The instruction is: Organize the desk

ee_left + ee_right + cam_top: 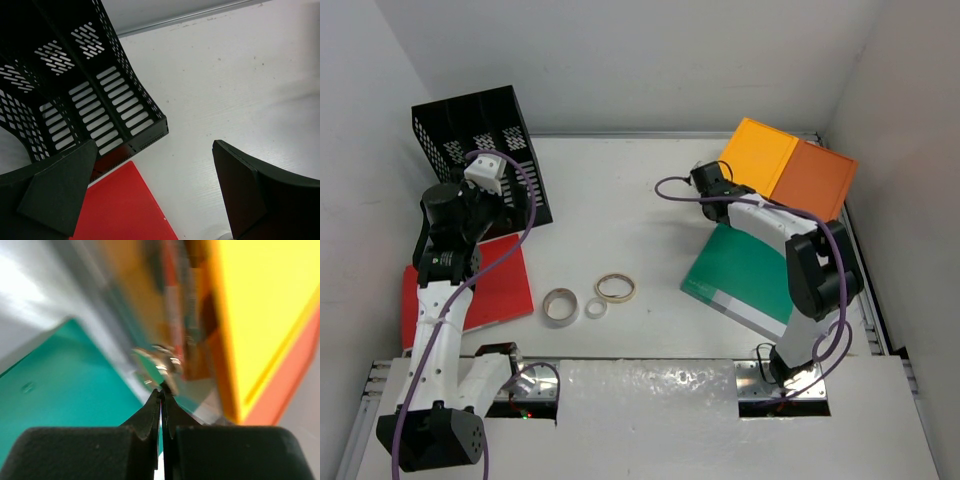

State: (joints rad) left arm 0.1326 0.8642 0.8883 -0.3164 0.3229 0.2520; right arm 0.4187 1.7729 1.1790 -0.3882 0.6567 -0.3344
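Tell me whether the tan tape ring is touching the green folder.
Apart. The top view shows a wide strip of bare white desk between the tan tape ring and the green folder.

white desk (pixel 620 200), black perforated rack (pixel 480 140), red folder (pixel 502 285), teal folder (pixel 745 268), orange-and-yellow drawer unit (pixel 790 165)

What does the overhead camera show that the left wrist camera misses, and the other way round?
Only the overhead view shows three tape rings, the green folder, the orange-topped drawer unit and the right arm. Only the left wrist view shows, close up, the left pincer wide open and the rack's slotted floor. Both show the black mesh rack, the red folder and the white desk.
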